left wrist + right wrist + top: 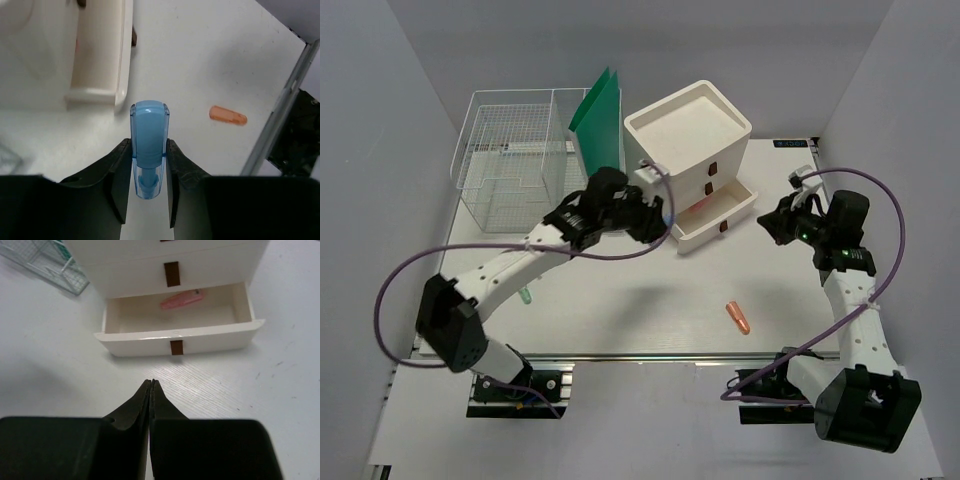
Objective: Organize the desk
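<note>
Top view gives the layout, but you can't really make out what either gripper is doing from up there. The desk (650, 300) is the big white top under everything, with a rail along the near edge. The drawer box (688, 130) sits around 12 o'clock and the wire basket (515, 155) at 10, with a green folder (598, 108) leaning between them. A small orange piece (739, 317) lies loose at about 5.

Left wrist cam fills in the rest. The left gripper (148, 150) is pinching a see-through blue tube-like thing (149, 122), fingers snug on both sides, and the orange piece is off at 2 o'clock from it.

On the right wrist cam, the right gripper (151, 386) has its fingers pressed together with nothing between them. It points at the box's bottom drawer (180, 335), which is pulled out with a pink item (181, 299) lying inside. That pink item barely shows from above.
</note>
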Controlling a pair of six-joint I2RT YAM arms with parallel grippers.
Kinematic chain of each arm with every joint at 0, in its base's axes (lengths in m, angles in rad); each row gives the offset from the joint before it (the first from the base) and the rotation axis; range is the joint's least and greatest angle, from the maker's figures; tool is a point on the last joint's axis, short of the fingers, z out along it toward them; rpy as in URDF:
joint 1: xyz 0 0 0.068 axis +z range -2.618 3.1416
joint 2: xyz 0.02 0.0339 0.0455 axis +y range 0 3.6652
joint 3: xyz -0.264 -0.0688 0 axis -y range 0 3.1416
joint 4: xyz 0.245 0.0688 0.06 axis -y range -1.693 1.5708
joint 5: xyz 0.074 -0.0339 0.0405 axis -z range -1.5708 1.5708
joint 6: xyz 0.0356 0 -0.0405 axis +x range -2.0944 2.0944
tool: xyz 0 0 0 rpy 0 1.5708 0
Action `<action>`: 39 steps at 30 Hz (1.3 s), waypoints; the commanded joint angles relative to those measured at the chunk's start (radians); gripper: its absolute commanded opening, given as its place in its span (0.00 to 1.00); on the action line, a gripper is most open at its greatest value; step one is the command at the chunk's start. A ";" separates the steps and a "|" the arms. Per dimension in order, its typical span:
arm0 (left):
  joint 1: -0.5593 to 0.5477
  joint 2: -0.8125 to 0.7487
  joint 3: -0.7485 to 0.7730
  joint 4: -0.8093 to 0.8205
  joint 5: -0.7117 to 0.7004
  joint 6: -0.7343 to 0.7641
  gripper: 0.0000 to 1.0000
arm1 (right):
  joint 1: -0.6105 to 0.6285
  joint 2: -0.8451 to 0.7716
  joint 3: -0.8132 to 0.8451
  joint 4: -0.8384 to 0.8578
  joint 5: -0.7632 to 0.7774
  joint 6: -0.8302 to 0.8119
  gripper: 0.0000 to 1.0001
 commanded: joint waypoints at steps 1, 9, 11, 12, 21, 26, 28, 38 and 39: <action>-0.072 0.109 0.135 0.047 -0.100 0.192 0.00 | -0.033 -0.024 -0.030 0.076 0.052 0.036 0.00; -0.114 0.338 0.269 0.262 -0.104 0.354 0.00 | -0.079 -0.025 -0.036 0.077 0.005 0.036 0.00; -0.114 0.384 0.312 0.262 -0.114 0.384 0.00 | -0.089 -0.025 -0.039 0.077 -0.008 0.036 0.00; -0.114 0.422 0.341 0.268 -0.126 0.391 0.00 | -0.096 -0.027 -0.038 0.079 -0.012 0.036 0.00; -0.114 0.590 0.451 0.350 -0.234 0.424 0.08 | -0.126 -0.035 -0.043 0.074 -0.038 0.030 0.00; -0.123 0.684 0.566 0.326 -0.266 0.401 0.34 | -0.141 -0.035 -0.043 0.074 -0.051 0.026 0.00; -0.123 0.693 0.582 0.326 -0.269 0.388 0.40 | -0.145 -0.035 -0.044 0.076 -0.054 0.026 0.00; -0.132 0.653 0.588 0.265 -0.288 0.379 0.64 | -0.161 -0.016 -0.038 0.041 -0.095 -0.016 0.09; -0.132 0.623 0.570 0.263 -0.280 0.359 0.63 | -0.158 -0.015 -0.039 0.039 -0.098 -0.025 0.12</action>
